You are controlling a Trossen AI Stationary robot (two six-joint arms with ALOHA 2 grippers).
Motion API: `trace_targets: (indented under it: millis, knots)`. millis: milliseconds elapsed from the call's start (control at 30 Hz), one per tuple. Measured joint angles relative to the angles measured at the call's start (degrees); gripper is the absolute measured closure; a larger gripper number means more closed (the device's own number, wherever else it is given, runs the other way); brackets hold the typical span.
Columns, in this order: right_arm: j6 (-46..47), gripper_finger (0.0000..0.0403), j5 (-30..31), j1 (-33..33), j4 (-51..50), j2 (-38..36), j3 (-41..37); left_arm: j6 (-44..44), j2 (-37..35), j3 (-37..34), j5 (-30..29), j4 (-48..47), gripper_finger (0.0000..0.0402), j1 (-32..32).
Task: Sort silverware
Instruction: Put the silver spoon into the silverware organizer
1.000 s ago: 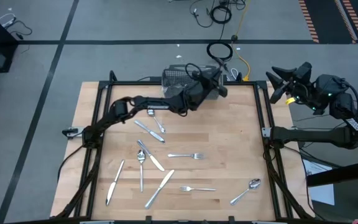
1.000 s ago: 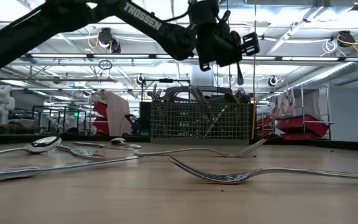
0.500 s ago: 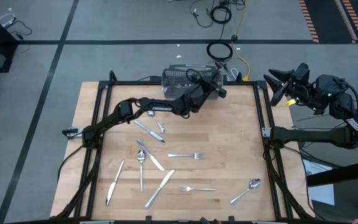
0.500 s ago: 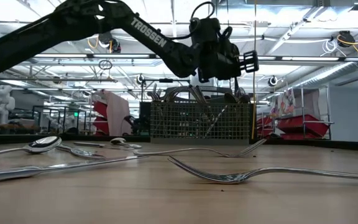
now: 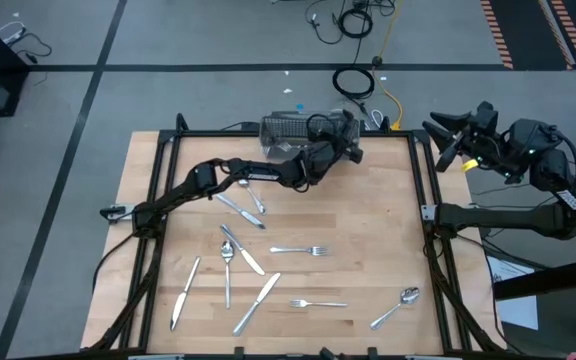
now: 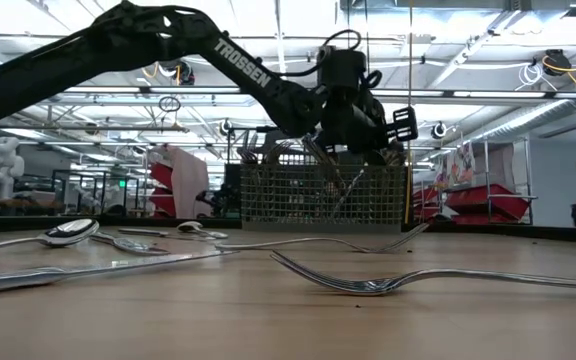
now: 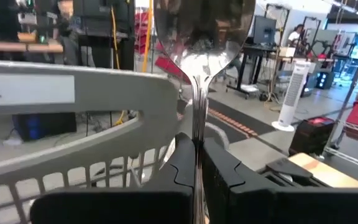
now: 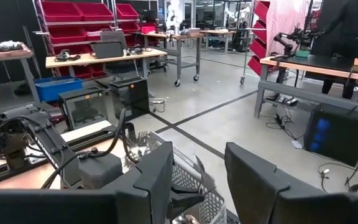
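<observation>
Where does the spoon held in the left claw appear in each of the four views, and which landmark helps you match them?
High view: hidden under the left claw at the table's far edge.
Low view: not clearly distinguishable below the claw, top centre.
Left wrist view: spoon upright, centre, bowl at top.
Right wrist view: cannot tell.
Shared landmark: the mesh basket.

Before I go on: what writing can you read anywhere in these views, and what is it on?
"TROSSEN": white letters along the left arm, low view.
"2": on a white label on the basket rim, left wrist view.
Nothing else is legible; background signs are too blurred.
</observation>
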Motion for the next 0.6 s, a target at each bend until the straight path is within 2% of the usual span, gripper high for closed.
trace_targets:
  millis: [167, 267, 400, 600]
  knots:
    - [-0.7, 0.0268, -1.0, 0.0, 0.0, 0.0, 0.0, 2.6, -0.1, 0.3, 0.1, -0.5, 0.0387, 0.0]
    - [-0.9, 0.0268, -1.5, 0.0, 0.3, 0.0, 0.0, 4.3, 0.0, 0.8, 1.5, -0.1, 0.0362, 0.3]
    - [-0.8, 0.0268, -3.9, 0.0, 0.5, 0.0, 0.0, 4.7, 0.0, 1.1, 6.8, 0.1, 0.0325, 0.5]
    - [0.0, 0.0268, -5.4, 0.0, 0.4, 0.0, 0.0, 4.6, 0.0, 1.1, 7.6, -1.1, 0.0302, 0.5]
